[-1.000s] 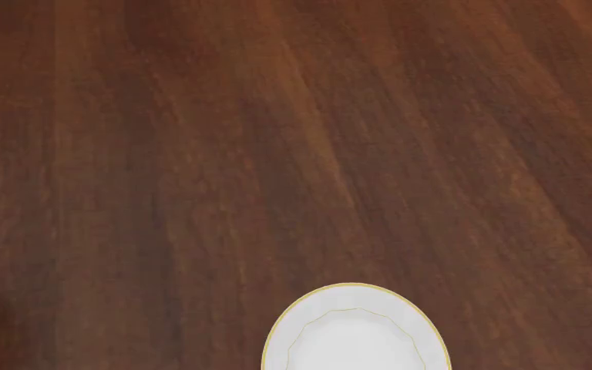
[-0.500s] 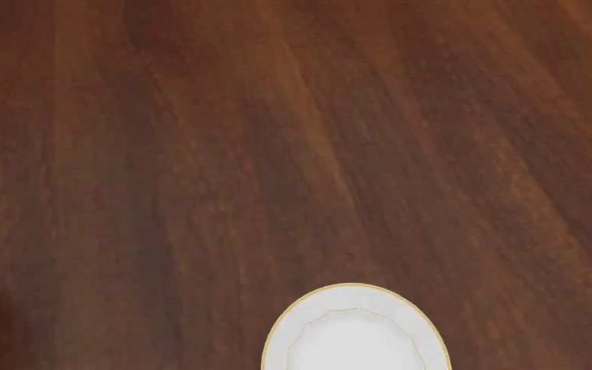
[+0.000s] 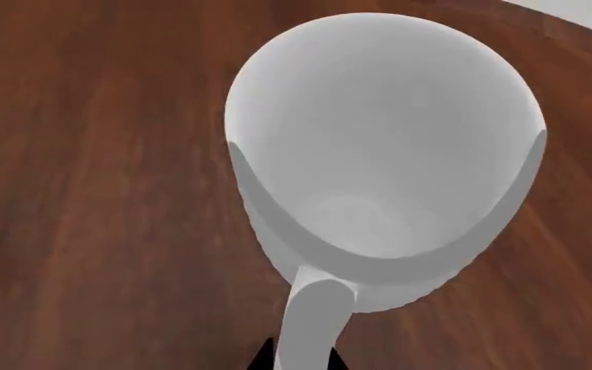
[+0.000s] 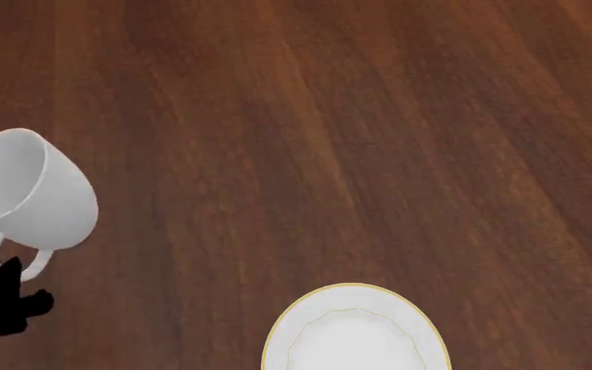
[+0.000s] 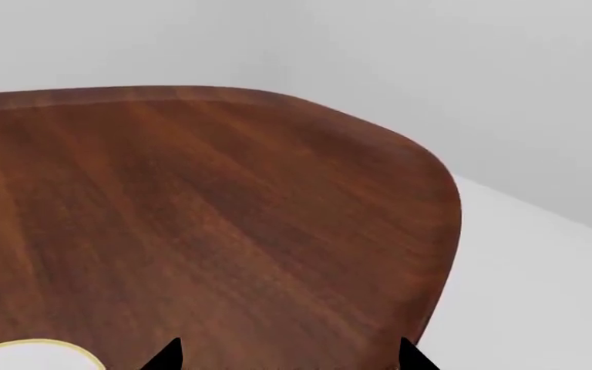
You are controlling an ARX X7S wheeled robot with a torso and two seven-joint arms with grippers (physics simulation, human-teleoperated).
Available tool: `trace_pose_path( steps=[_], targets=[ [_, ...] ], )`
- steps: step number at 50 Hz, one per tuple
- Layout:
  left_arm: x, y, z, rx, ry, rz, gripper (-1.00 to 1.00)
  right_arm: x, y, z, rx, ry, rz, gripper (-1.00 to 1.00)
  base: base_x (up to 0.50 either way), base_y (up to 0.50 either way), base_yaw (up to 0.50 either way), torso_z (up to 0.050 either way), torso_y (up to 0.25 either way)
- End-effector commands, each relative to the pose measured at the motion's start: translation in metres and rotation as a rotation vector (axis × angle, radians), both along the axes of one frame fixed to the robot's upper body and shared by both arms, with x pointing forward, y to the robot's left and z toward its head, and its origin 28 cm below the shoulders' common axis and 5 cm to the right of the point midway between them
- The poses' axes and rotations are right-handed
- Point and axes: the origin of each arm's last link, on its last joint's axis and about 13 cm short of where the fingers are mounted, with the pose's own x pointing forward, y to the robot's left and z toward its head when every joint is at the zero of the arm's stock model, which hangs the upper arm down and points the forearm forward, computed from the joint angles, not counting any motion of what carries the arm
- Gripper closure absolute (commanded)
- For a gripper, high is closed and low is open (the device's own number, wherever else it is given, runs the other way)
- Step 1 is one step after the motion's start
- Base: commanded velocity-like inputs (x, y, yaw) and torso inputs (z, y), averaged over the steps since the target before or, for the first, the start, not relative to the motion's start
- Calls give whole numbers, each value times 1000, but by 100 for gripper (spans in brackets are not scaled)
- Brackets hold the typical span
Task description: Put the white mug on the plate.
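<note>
The left gripper grasped the mug by its handle, tilted. The plate lay at four o'clock; carrying should level it first. The right gripper stood released.

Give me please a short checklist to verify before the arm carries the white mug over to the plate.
1. Left tool shut on the handle of the white mug: ok.
2. Mug is upright: not ok, it tilts, mouth toward the camera.
3. Mug is empty: ok in the left wrist view.
4. Plate is bare: ok for the visible part; its near edge is cut off.
5. Wooden table between mug and plate has no obstacle: ok.
6. Right tool is open and apart from the plate: ok.
</note>
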Motion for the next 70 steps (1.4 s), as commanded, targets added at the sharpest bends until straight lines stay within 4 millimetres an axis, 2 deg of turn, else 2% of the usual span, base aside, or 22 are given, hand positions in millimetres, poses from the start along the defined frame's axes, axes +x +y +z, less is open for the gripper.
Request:
trace_pose_path(
  steps=[1,17,19,26,38,53,70],
  targets=[
    [-1,-36,29,-60,-56,-223,100,1,0,-1,4,2,3,-100,0,0,0,0,0],
    [7,-80,36,90,-22,-430,100,3,0,-3,9,2,10,-100,0,0,0,0,0],
    [6,-87,40,108,-2,-508,100,3,0,-3,10,3,9,-100,0,0,0,0,0],
    [7,-105,45,211,-15,-613,100,5,0,-4,12,6,10,-100,0,0,0,0,0],
    [8,-133,46,286,59,-713,100,6,0,-6,18,13,14,-100,0,0,0,0,0],
    [21,-146,29,323,102,-744,100,6,0,-9,24,15,16,-100,0,0,0,0,0],
    [26,-145,10,346,131,-740,100,5,1,-10,29,16,17,-100,0,0,0,0,0]
  ],
)
